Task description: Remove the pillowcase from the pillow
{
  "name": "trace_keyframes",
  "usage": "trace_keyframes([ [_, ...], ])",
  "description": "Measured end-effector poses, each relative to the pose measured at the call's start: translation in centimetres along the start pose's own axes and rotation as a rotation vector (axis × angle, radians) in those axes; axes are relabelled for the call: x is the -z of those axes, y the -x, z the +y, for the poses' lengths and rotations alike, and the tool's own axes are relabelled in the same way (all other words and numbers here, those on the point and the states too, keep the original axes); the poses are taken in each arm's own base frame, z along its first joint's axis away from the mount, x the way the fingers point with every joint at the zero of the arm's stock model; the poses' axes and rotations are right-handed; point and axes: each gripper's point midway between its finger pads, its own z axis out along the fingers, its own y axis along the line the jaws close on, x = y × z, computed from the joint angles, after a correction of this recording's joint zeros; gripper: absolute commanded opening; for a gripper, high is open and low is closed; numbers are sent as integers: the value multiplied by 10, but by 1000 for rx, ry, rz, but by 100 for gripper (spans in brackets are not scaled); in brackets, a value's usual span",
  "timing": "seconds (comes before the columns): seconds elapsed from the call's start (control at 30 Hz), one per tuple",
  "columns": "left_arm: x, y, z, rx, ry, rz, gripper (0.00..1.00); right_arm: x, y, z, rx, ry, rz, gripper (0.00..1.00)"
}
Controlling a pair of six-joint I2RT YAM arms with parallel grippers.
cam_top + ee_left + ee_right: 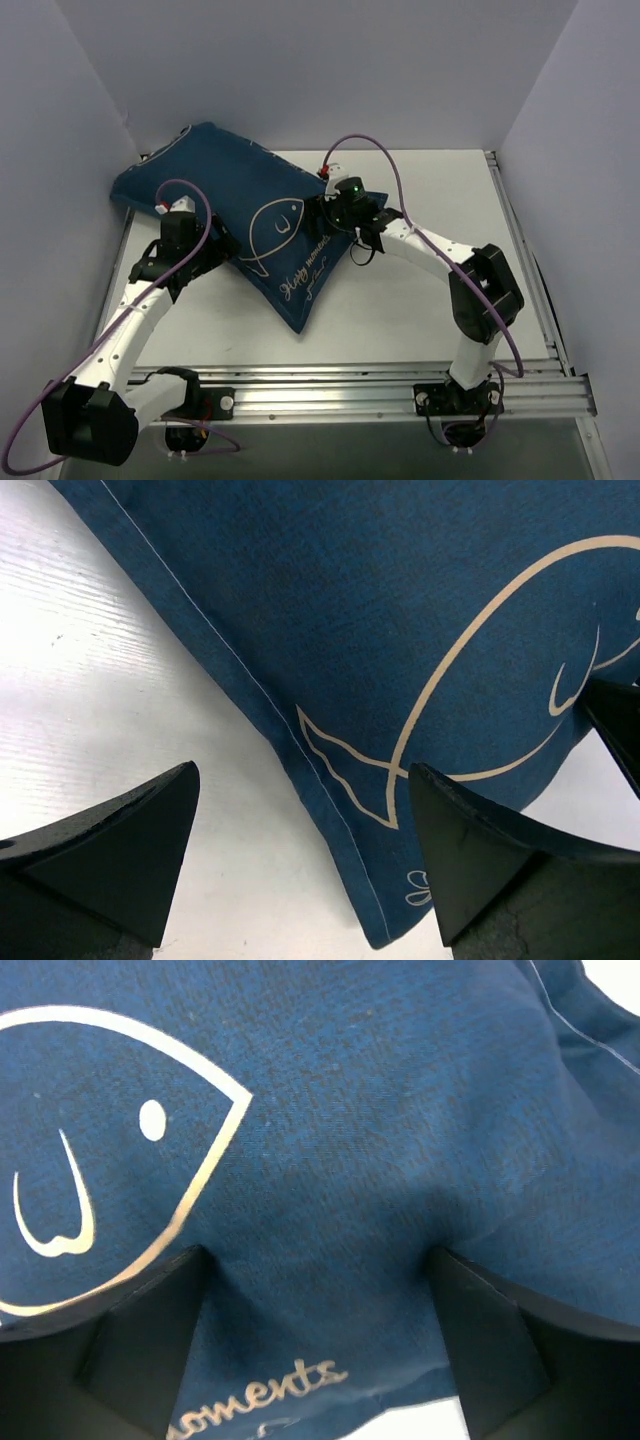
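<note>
The navy pillowcase (pixel 250 205) with its cream fish and script print lies diagonally on the white table, filled out and plump. The pillow itself is hidden inside it. My left gripper (pixel 218 252) is open at the cover's lower left edge. In the left wrist view that gripper (pixel 300 770) straddles the stitched hem of the pillowcase (pixel 400 610) by the fish's tail. My right gripper (pixel 325 222) is at the cover's right side. In the right wrist view it (pixel 315 1252) stands open, both fingertips pressed down into the pillowcase (pixel 350 1110), with the fabric bulging between them above the script.
The white table (pixel 420 290) is walled by pale panels at the back and both sides. A metal rail (pixel 400 390) runs along the near edge, where both arm bases are bolted. The cover's far corner reaches the back left wall.
</note>
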Motion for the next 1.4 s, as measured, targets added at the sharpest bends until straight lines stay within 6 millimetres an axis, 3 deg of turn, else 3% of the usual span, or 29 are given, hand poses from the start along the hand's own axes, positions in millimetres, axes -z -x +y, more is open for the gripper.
trace_keyframes([
  [0.03,-3,-2,1,9,0,1,94,-6,-1,1,0,10,-2,42],
  [0.1,-6,-5,3,18,1,-1,94,-11,0,4,3,25,-16,20],
  [0.13,-7,-4,3,19,1,-9,94,-12,0,6,5,31,-28,3],
  [0.27,-6,-4,7,22,2,-36,94,2,-13,24,8,62,-59,0],
  [0.57,3,-1,12,22,9,-79,94,87,-86,79,-82,124,24,0],
  [0.6,4,0,12,22,9,-84,94,98,-96,90,-88,138,43,4],
  [0.67,8,1,12,21,6,-93,94,118,-113,111,-90,183,81,26],
  [0.7,9,2,11,20,4,-95,94,128,-122,123,-84,210,106,38],
  [0.73,11,2,11,19,3,-98,94,138,-130,132,-80,233,135,57],
  [0.8,14,2,12,17,2,-100,94,156,-144,147,-57,289,189,70],
  [0.87,17,1,13,14,3,-100,94,169,-147,150,-44,301,223,82],
  [0.93,19,1,13,12,5,-98,94,174,-132,147,-42,289,210,89],
  [1.03,21,0,14,5,10,-93,94,174,-77,125,-92,242,111,97],
  [1.13,20,0,14,-6,16,-85,94,169,-16,80,-161,148,-21,100],
  [1.2,17,1,14,-11,22,-76,94,162,13,44,-206,79,-80,100],
  [1.3,9,-3,16,-16,37,-48,94,136,34,0,-262,36,-95,100],
  [1.4,3,-7,18,-17,50,-26,94,92,28,-26,-302,31,-32,100],
])
